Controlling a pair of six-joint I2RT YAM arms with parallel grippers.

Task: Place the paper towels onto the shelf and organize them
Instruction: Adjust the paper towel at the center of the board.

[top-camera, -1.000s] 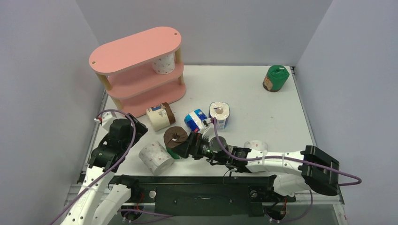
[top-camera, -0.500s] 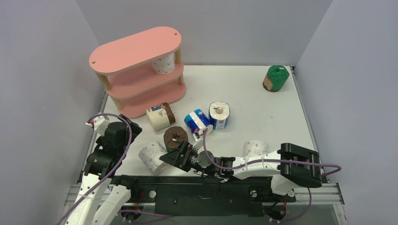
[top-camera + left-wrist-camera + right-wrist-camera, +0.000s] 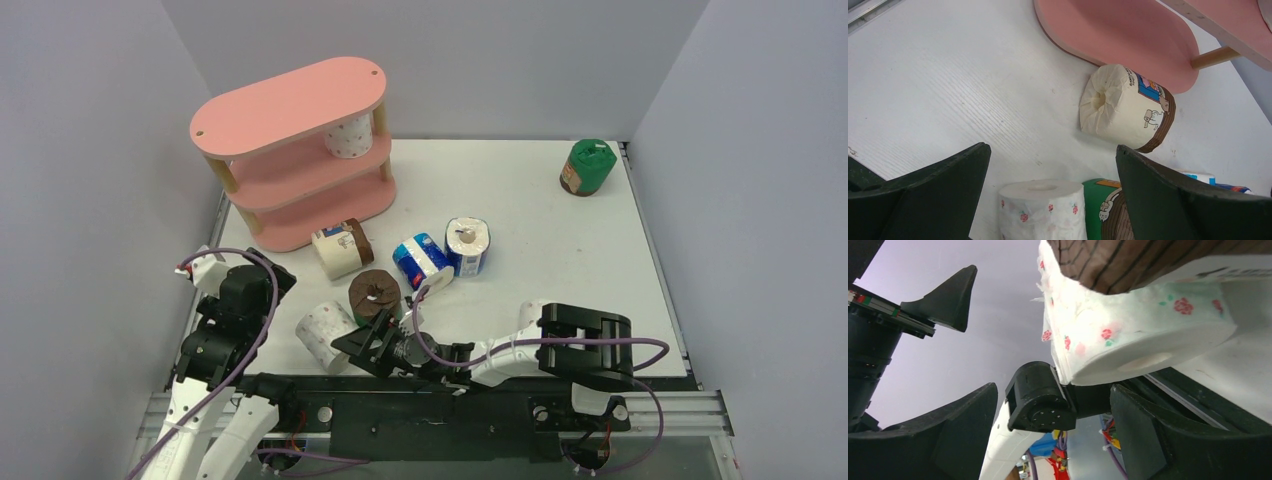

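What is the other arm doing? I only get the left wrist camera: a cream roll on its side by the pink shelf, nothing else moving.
Observer: The right gripper is low at the near edge of the table, jaws open, pointed at the pink-dotted roll.
Operator: Is anything on the shelf yet?
Observer: One white dotted roll stands on the middle tier of the shelf, at its right end.
Operator: Any rolls far from the arms?
Observer: A green roll stands alone near the far right corner.
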